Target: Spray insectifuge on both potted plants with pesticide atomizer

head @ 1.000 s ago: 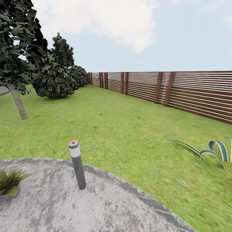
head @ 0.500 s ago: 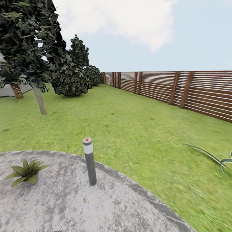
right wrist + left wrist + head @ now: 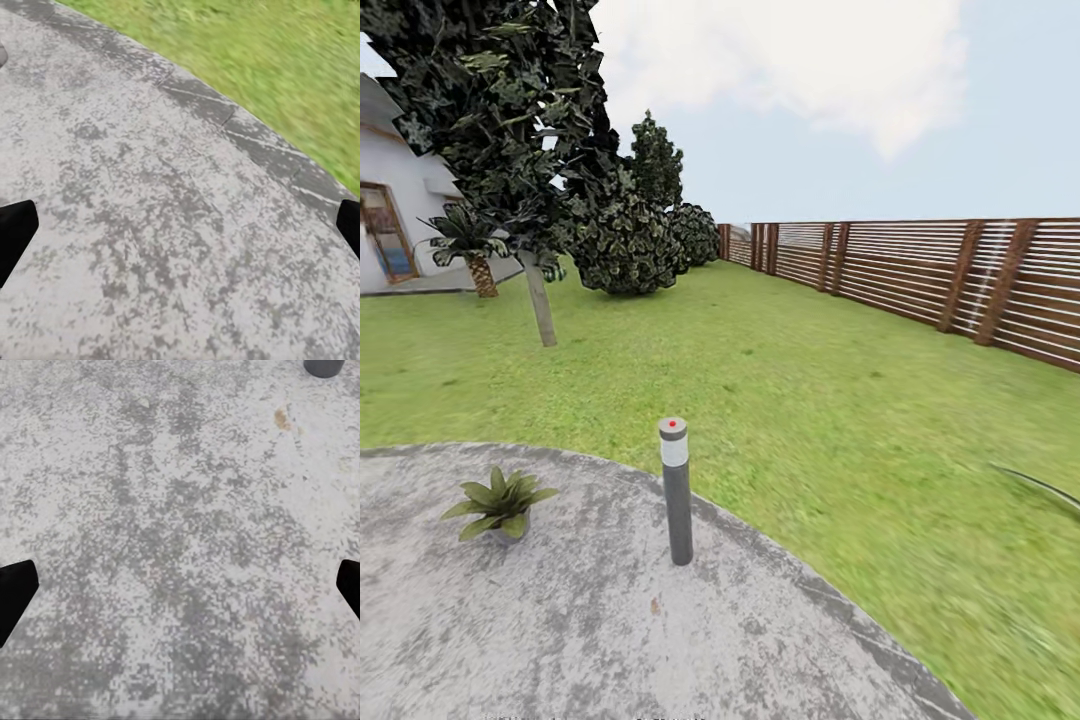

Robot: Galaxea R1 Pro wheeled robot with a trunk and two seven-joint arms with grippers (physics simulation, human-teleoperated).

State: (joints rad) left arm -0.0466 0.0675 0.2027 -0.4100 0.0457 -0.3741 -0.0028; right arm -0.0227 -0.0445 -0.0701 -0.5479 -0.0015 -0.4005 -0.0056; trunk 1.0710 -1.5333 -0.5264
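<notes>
While both my grippers, left (image 3: 180, 585) and right (image 3: 180, 225), hang spread wide over round paving (image 3: 560, 620), one potted plant (image 3: 499, 503) sits near a post lamp (image 3: 676, 490).

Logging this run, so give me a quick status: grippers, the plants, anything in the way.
Left gripper open, empty. Right gripper open, empty. One potted plant on the round paving, ahead left. Grey post lamp stands beside it, apart.
</notes>
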